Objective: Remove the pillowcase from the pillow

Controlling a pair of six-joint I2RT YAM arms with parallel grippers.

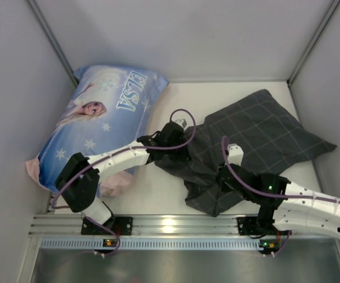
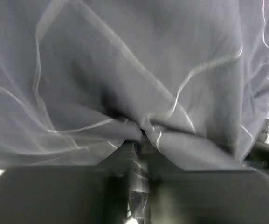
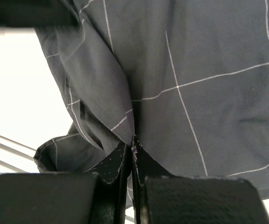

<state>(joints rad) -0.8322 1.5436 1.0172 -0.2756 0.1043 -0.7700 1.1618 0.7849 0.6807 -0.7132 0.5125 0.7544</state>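
Observation:
The dark grey pillowcase point(image 1: 258, 132) with its thin light grid lies at the right of the table, plump at the far right and slack and bunched toward the near left. The white pillow is hidden inside it. My left gripper point(image 1: 178, 154) is shut on a fold at the case's left edge; the left wrist view shows fabric point(image 2: 139, 84) pinched between the jaws point(image 2: 141, 140). My right gripper point(image 1: 225, 180) is shut on the slack near end; the right wrist view shows cloth point(image 3: 195, 70) pinched between the closed fingers point(image 3: 133, 142).
The larger blue ELSA-print pillow point(image 1: 99, 118) lies at the left, against the left wall. Grey walls close the table on three sides. A metal rail point(image 1: 170, 227) runs along the near edge by the arm bases.

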